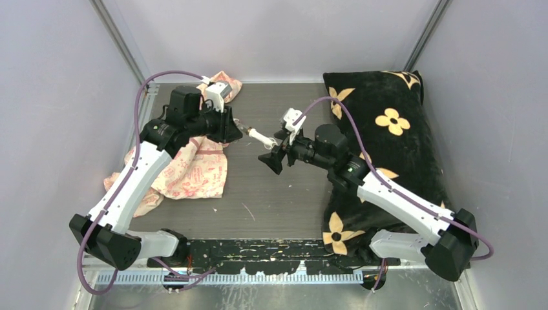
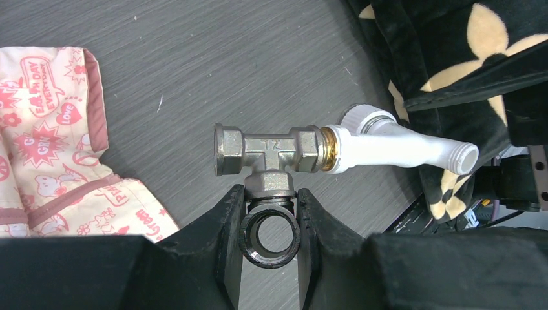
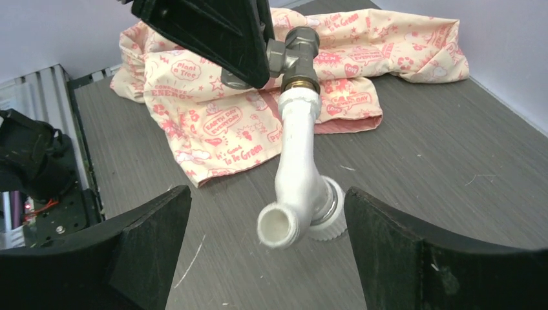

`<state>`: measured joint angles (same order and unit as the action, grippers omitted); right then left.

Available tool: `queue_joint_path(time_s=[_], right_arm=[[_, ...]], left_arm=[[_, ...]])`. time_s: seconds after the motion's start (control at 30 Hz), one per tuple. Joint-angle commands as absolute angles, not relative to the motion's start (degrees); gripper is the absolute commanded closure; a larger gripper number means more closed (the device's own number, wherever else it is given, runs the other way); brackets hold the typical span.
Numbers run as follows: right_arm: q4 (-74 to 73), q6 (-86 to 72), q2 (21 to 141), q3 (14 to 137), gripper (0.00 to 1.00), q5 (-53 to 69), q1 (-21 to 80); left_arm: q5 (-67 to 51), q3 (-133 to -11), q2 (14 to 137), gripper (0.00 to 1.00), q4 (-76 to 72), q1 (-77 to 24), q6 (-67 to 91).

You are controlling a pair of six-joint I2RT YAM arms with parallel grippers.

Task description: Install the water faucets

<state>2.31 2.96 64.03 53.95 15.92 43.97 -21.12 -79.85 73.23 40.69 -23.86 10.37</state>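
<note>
My left gripper (image 2: 270,194) is shut on the stem of a silver metal T fitting (image 2: 268,150), clamping a black ring (image 2: 269,236) at the stem's end. A white plastic tap (image 2: 400,145) with a brass-coloured thread sits in the fitting's right end, its ribbed knob (image 2: 362,116) behind it. The pair is held above the table between the arms (image 1: 258,136). My right gripper (image 3: 267,194) is open, its jaws wide on either side of the tap's open spout (image 3: 279,226) without touching it. The fitting (image 3: 294,55) shows at the top of the right wrist view.
A pink patterned cloth (image 1: 194,171) lies on the left under my left arm. A black pillow with yellow flowers (image 1: 388,129) fills the right side under my right arm. Grey walls enclose the table.
</note>
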Motion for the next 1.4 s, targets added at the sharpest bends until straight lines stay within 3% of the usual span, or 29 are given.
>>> queue_joint_path(time_s=[0.0,0.37,0.4,0.53,0.67,0.83,0.97,1.03,1.13,1.37], right_arm=[[10.8,2.8,66.1,58.0,0.12,12.5,44.5],[7.5,0.2,69.9,60.1,0.68,11.2,44.6],[6.8,0.1,70.0,60.2,0.68,10.8,44.5],[5.8,0.2,70.1,59.7,0.46,9.6,44.5],[4.8,0.4,70.3,59.6,0.44,9.7,44.6],[3.5,-0.9,71.3,60.8,0.61,9.4,44.5],[2.6,-5.0,71.9,61.4,0.88,8.2,44.6],[2.5,-9.7,71.9,62.0,0.97,6.7,44.4],[2.0,-21.4,72.3,63.1,0.99,7.4,43.3],[5.8,-56.3,79.2,67.0,0.99,30.8,32.1]], left_arm=[[-24.1,-81.9,70.8,1.0,37.3,-23.5,11.7],[-26.0,-82.2,71.2,1.0,36.3,-23.5,11.5],[-26.1,-82.2,71.2,1.0,36.3,-23.5,11.4],[-26.3,-82.2,71.0,1.0,36.6,-23.5,11.1],[-26.4,-82.1,70.8,1.0,36.6,-23.5,11.0],[-26.8,-81.4,70.2,1.0,35.6,-23.5,11.1],[-26.8,-81.4,70.0,1.0,35.5,-23.5,11.0],[-26.9,-80.8,69.8,1.0,34.9,-23.5,10.7],[-27.0,-77.3,68.2,1.0,30.2,-23.5,10.4],[-27.1,-61.7,61.7,1.0,5.9,-23.6,7.8]])
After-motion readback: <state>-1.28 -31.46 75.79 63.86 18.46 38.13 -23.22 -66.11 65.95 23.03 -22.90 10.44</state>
